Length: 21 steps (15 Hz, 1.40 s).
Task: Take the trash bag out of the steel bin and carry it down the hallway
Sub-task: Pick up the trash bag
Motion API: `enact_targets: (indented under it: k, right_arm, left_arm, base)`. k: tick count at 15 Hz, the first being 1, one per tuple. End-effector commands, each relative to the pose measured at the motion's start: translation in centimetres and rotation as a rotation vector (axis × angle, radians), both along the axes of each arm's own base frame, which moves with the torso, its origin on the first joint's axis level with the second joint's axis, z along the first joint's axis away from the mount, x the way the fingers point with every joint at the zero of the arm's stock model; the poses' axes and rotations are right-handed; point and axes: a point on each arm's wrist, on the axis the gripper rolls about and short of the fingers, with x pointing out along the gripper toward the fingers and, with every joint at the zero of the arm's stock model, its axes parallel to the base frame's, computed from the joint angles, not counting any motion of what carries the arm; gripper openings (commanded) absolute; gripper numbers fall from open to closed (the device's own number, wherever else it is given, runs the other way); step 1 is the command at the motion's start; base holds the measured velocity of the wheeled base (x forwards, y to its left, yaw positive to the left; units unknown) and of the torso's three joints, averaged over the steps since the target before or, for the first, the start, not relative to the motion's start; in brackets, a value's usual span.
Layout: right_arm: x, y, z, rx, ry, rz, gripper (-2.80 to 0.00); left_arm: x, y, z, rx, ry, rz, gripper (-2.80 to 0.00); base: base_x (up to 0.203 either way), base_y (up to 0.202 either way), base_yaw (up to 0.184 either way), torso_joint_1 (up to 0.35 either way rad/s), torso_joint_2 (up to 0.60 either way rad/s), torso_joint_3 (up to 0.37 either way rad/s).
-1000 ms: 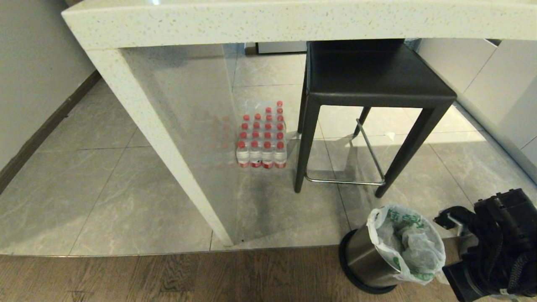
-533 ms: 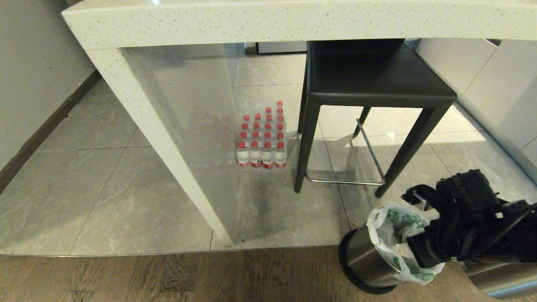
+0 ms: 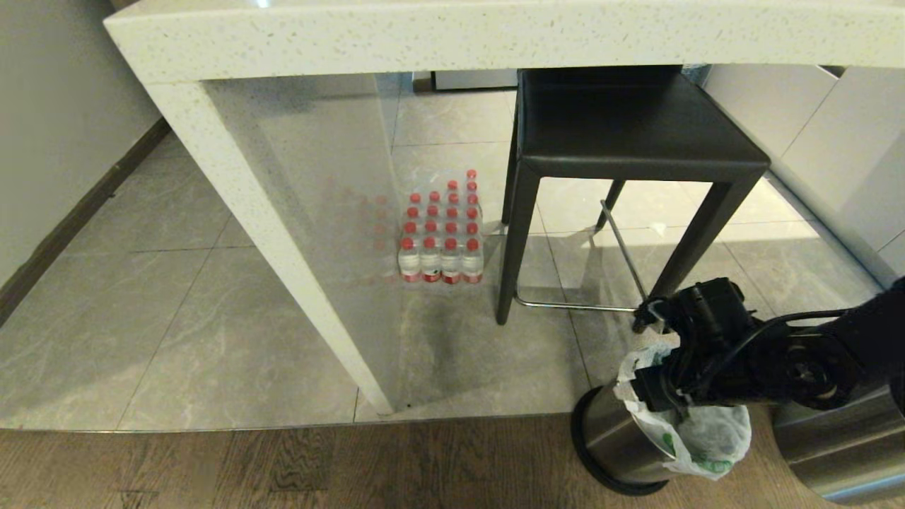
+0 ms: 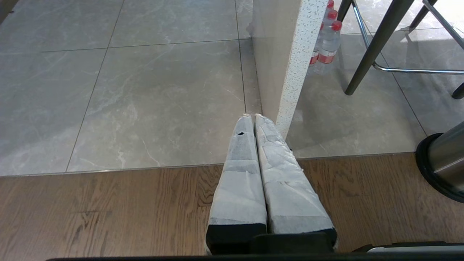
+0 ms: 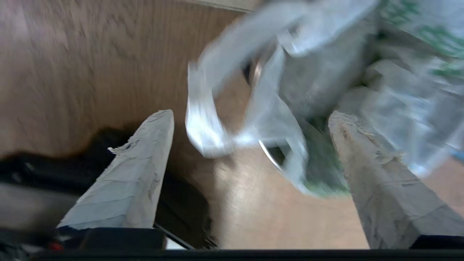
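At the near edge, right claw [image 3: 654,353]: it is seen poised over the open mouth of the bin, its black wrist reaching in from the right; its two taped fingers [image 5: 137,174] are spread wide apart and nothing is gripped between them.
Trash bag [image 3: 707,442]: the white, green-printed bag is found directly beneath the right claw, lining the bin with its rim folded over the edge; in the right wrist view a loose handle loop [image 5: 206,123] is seen lying between the spread fingers, though contact with either finger cannot be told because of blur.
Steel bin [image 3: 615,435]: it is stood upright below the right claw on its black base, where the wooden floor [image 3: 283,466] meets the grey tiles [image 3: 177,311].
Left claw [image 4: 253,119]: it is held low over the wooden floor, well to the left of the right claw, with its taped fingers pressed together and nothing between them; the bin's base is caught at the edge of its view.
Table leg [image 3: 283,240]: the speckled white leg is set to the left of the right claw and farther off.
Black stool [image 3: 629,134]: it is placed just beyond the right claw, tucked partly under the table [image 3: 452,35].
Water bottles [image 3: 442,233]: a wrapped pack with red caps is set farther still, between the table leg and the stool.
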Motion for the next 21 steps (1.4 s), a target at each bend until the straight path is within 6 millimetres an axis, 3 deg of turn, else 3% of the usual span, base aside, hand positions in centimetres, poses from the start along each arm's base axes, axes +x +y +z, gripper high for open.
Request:
enact_targets:
  k: [1,6,7,8,14,17,21]
  right_arm:
    - [1.5,0.4,-2.4,0.003,0.054,-0.022,0.00]
    - [3.1,-0.1,-3.5,-0.001,0.034,-0.056,0.00]
    - [3.4,-0.3,-3.6,-0.001,0.010,-0.070,-1.27]
    - [3.7,-0.5,-3.7,-0.005,-0.012,-0.082,-2.80]
    - [3.1,-0.8,-2.7,-0.060,-0.051,-0.133,-2.80]
    - [0.9,-1.6,-1.5,-0.077,-0.060,-0.151,-2.80]
    - [-1.8,-4.3,0.4,-0.102,-0.091,-0.281,-2.80]
  left_arm:
    - [0.0,0.0,0.0,-0.001,0.000,0.000,-2.80]
    - [0.0,0.0,0.0,-0.001,-0.001,0.000,-2.80]
    - [0.0,0.0,0.0,-0.001,0.000,0.002,-2.80]
    - [0.0,0.0,0.0,0.001,0.000,0.000,-2.80]
    - [0.0,0.0,0.0,-0.001,-0.001,0.000,-2.80]
    - [0.0,0.0,0.0,0.000,0.000,0.002,-2.80]
    - [0.0,0.0,0.0,0.000,0.000,0.001,-2.80]
  base:
    - [0.000,0.000,0.000,0.000,0.00,0.000]
    - [0.000,0.000,0.000,0.000,0.00,0.000]
    - [0.000,0.000,0.000,0.000,0.00,0.000]
    - [0.000,0.000,0.000,0.000,0.00,0.000]
    - [0.000,0.000,0.000,0.000,0.00,0.000]
    - [0.000,0.000,0.000,0.000,0.00,0.000]
    - [0.000,0.000,0.000,0.000,0.00,0.000]
